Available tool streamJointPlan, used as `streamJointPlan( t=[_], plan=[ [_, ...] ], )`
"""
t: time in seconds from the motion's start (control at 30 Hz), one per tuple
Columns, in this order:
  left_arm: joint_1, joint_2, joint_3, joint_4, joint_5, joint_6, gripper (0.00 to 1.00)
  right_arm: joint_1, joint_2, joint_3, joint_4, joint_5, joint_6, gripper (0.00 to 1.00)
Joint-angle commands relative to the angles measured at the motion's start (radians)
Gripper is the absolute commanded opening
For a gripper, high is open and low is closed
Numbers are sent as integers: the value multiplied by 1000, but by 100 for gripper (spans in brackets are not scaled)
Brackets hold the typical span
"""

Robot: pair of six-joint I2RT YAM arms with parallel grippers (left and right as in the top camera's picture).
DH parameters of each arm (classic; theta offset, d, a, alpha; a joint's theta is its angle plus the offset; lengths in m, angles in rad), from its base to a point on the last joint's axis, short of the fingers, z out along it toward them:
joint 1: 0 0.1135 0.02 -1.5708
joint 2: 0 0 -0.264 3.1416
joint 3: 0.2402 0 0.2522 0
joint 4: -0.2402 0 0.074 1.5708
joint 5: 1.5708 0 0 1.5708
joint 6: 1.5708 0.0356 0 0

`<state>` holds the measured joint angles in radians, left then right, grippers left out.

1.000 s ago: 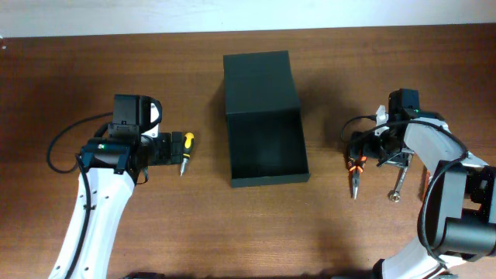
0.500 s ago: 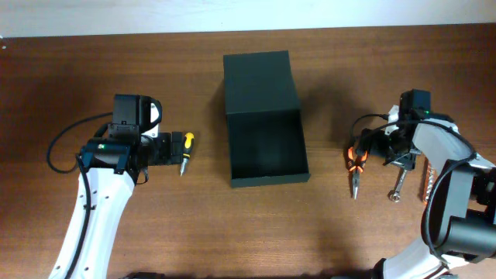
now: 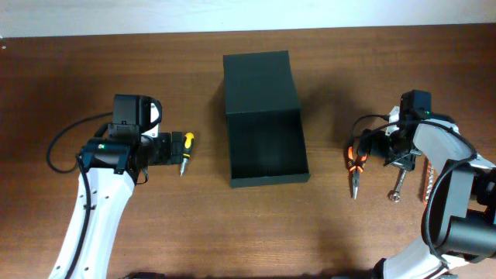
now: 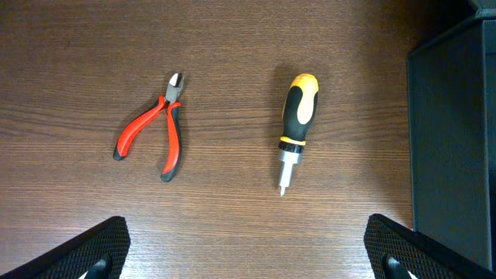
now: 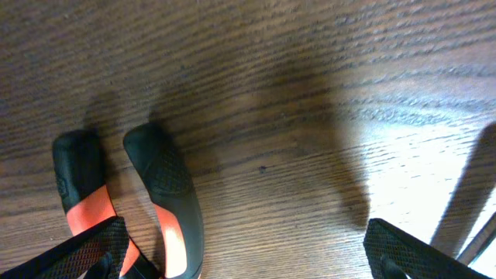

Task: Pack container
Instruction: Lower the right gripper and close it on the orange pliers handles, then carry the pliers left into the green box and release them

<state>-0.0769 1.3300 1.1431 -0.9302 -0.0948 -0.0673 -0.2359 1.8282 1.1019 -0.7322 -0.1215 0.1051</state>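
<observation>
The container [image 3: 266,151] is a dark green-black box lying open mid-table, its flap lid [image 3: 260,81] folded back on the far side. In the left wrist view its wall [image 4: 457,139] fills the right edge. My left gripper [image 3: 170,149] [image 4: 248,260] is open over bare wood, just short of a yellow-and-black screwdriver [image 3: 186,149] [image 4: 297,124] and red-handled cutters [image 4: 153,136]. My right gripper [image 3: 370,147] [image 5: 248,260] is open above the handles of orange-and-black pliers [image 3: 355,167] [image 5: 167,194]. Its left finger overlaps one handle.
A metal wrench [image 3: 397,186] lies just right of the pliers, with an orange strip of silver bits beyond it. In the overhead view the left arm hides the red cutters. A black cable [image 3: 62,143] loops left of the left arm.
My right arm has shifted slightly right, over the pliers' handles. The left arm and all tools stay where they were.
</observation>
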Motion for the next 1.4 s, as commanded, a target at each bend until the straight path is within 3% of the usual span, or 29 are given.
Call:
streamJointPlan(
  t=[0.0,0.63,0.73,0.83,1.37],
  plan=[
    [3,-3,18,6,-10,19,99,1,13,-18,0,2,4,97],
    [3,-3,18,6,-10,19,99,1,13,-98,42,1,-74,99],
    [3,-3,18,6,-10,19,99,1,13,-98,41,1,-74,86],
    [3,-3,18,6,-10,20,99,1,13,-98,42,-3,-71,66],
    [3,-3,18,20,-10,20,99,7,13,-98,40,-52,-66,13]
  ],
)
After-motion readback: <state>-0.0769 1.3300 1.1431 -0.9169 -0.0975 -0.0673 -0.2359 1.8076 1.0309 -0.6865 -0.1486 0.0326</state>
